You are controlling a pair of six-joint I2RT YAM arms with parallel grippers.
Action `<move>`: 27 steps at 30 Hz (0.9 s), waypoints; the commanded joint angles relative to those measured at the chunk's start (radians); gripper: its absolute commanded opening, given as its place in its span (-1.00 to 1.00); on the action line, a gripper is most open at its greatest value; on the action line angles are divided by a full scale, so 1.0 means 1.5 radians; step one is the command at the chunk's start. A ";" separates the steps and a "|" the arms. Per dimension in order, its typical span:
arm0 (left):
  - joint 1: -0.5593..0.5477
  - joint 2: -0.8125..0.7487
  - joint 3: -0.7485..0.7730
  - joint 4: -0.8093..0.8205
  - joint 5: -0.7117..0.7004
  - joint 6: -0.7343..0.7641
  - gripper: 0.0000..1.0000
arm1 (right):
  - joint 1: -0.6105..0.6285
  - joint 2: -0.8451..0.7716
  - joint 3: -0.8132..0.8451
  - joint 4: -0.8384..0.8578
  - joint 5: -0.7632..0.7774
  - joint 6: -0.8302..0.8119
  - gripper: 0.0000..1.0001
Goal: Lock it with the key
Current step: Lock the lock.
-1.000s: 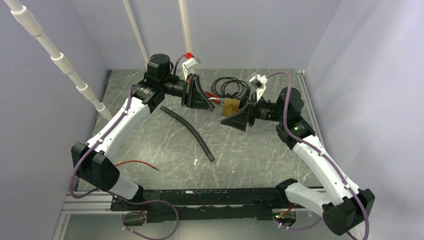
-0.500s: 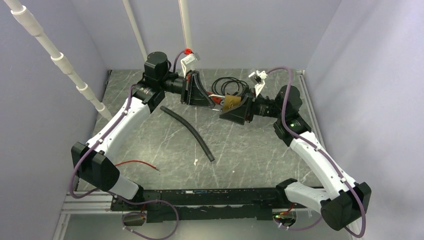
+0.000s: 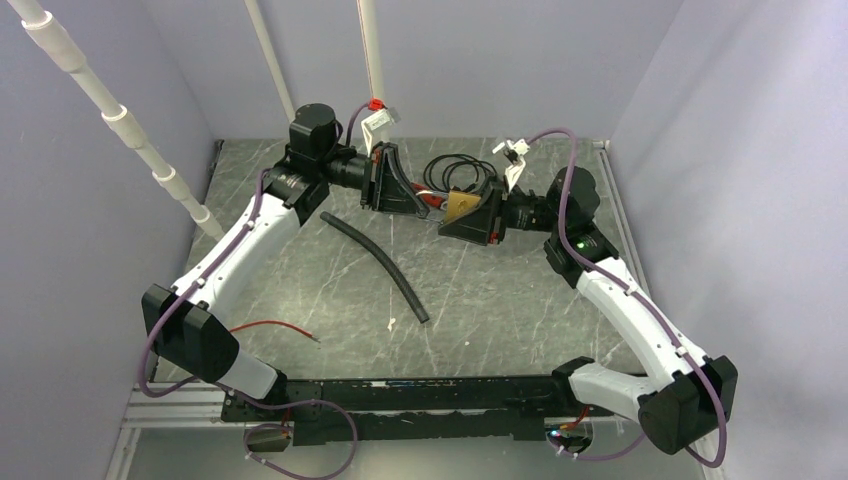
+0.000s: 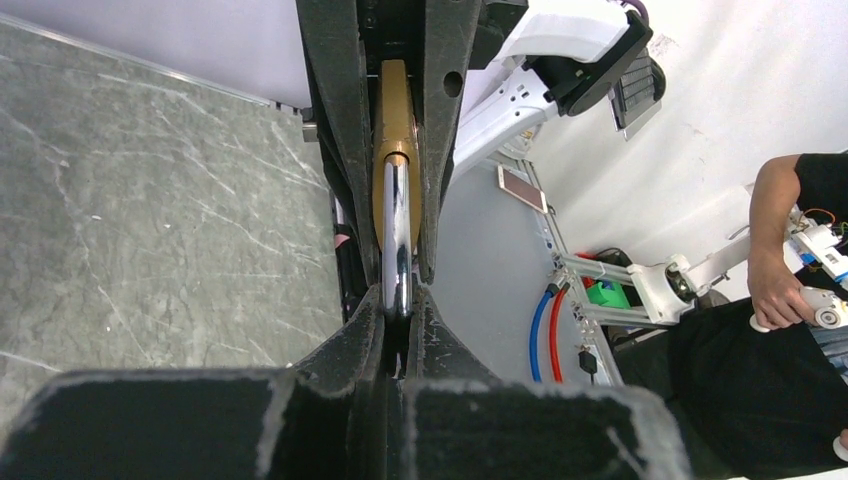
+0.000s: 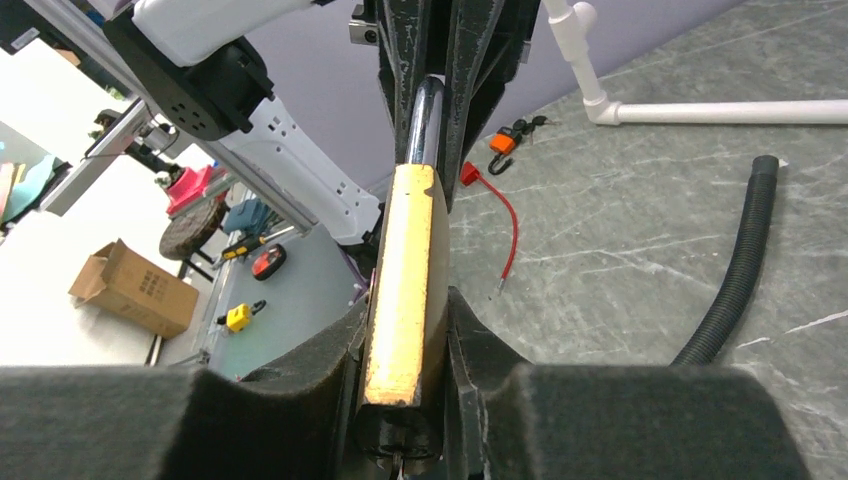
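Pinching the smooth steel shackle (image 4: 397,230) with the left hand (image 4: 398,300), fingers nearly together. Closed on the flat brass body of the padlock (image 5: 405,260) with the right hand (image 5: 405,315), pads pressed to both faces. Held up off the grey marbled table (image 3: 500,290). Just behind the padlock, a coil of black cable (image 3: 458,172); near-left of it, a ribbed black hose (image 3: 380,265); farther that way, thin red wire (image 3: 275,327). Cannot tell where the key sits.
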 commanded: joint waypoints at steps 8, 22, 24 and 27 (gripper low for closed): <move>0.047 -0.025 0.055 -0.110 0.038 0.097 -0.08 | -0.009 -0.021 0.051 -0.014 -0.043 -0.014 -1.00; -0.004 -0.022 0.037 -0.122 0.014 0.105 -0.42 | -0.009 -0.024 0.051 -0.024 -0.036 -0.050 -1.00; -0.012 -0.020 0.037 -0.119 0.015 0.101 -0.65 | -0.009 -0.025 0.051 -0.024 -0.034 -0.053 -1.00; -0.021 -0.013 0.036 -0.090 0.017 0.076 -0.97 | -0.009 -0.024 0.055 -0.021 -0.033 -0.058 -1.00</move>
